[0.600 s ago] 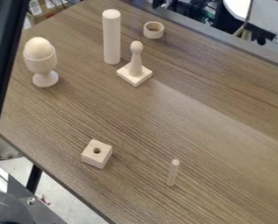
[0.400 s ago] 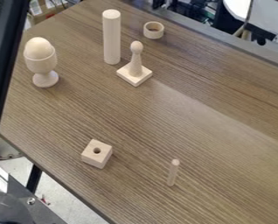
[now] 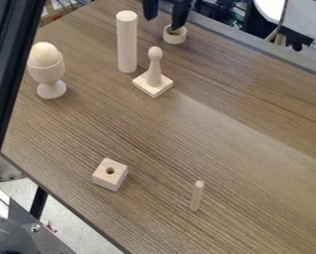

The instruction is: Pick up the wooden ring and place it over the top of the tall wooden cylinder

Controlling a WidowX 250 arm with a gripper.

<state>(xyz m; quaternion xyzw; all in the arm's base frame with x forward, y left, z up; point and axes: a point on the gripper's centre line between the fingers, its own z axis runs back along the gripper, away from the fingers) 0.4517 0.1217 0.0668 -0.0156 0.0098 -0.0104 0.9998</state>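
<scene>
At the top edge, the black gripper hangs with its two fingers apart and nothing between them. Its right finger is in front of the small wooden ring; whether they touch I cannot tell. Left of the ring, a tall wooden cylinder stands upright. Below these is a peg with a round head on a square base. A wooden egg rests in a cup at the upper left. Lower down are a cube with a hole and a thin upright dowel.
A black frame bar runs down the left side beside the wooden table. The table's near edge slants across the lower left. Beyond its far edge is a grey strip, with assorted equipment behind.
My gripper has come into view at the top edge, its right finger now in front of the ring. The black bar at left has shifted slightly right. The wooden pieces have stayed put.
</scene>
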